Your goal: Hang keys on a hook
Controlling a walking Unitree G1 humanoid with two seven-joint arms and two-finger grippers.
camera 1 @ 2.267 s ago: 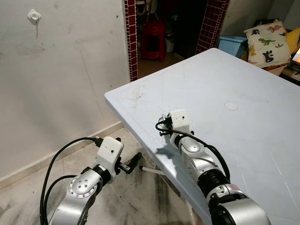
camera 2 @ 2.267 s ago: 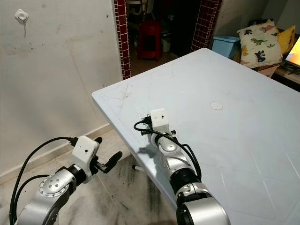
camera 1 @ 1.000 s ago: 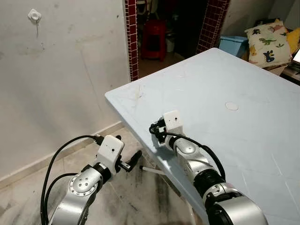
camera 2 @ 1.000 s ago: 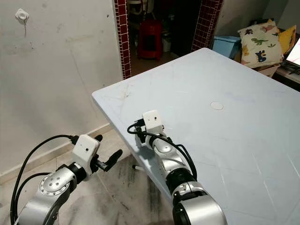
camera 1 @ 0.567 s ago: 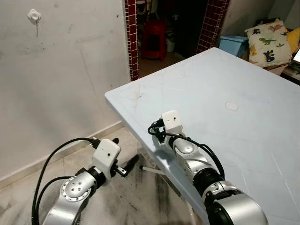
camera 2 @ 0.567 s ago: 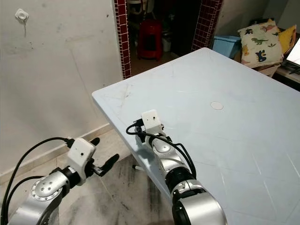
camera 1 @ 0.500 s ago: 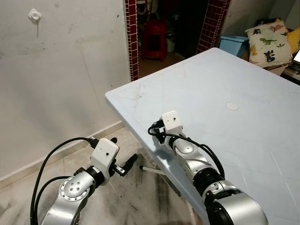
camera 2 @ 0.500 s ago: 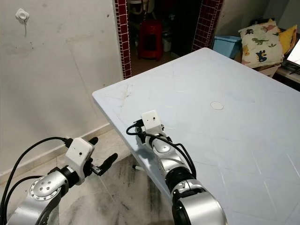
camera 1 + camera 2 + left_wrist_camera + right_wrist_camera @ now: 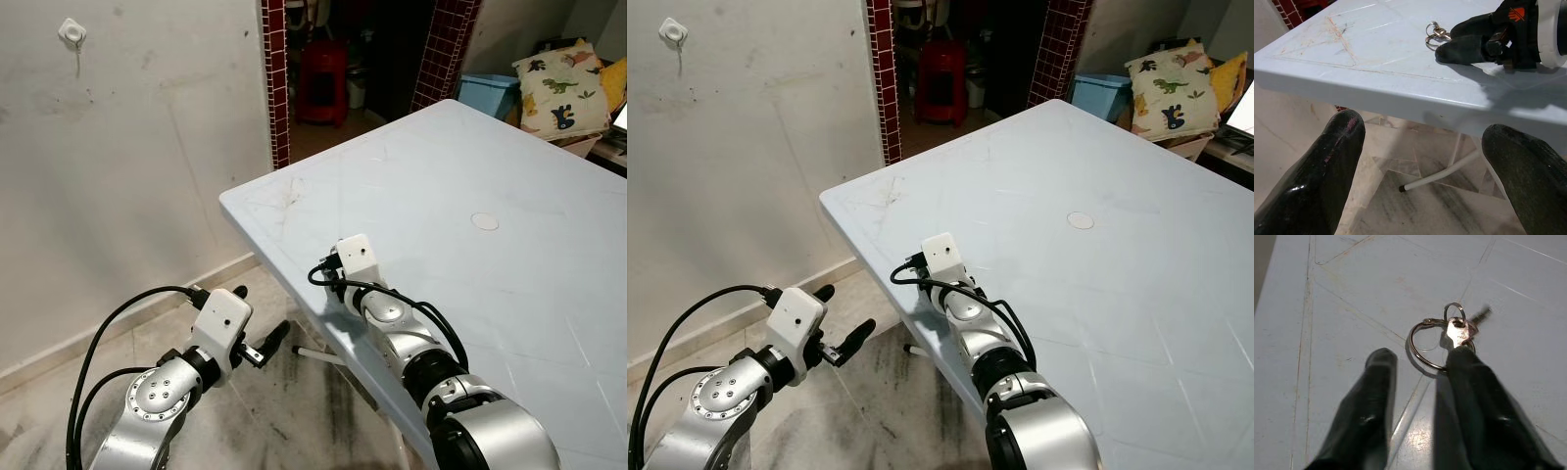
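1. The keys [image 9: 1457,330], on a metal ring, lay on the pale blue table [image 9: 509,147] near its edge.
2. The right gripper [image 9: 1418,360] rested low over the tabletop with its fingers spread; one fingertip [image 9: 1459,355] touched the keys, and nothing was clamped.
3. The left gripper [image 9: 1418,147] hung beside the table edge above the tiled floor [image 9: 274,411], fingers wide apart and holding nothing.
4. A white hook [image 9: 71,34] sat high on the wall [image 9: 147,147], well apart from the keys.
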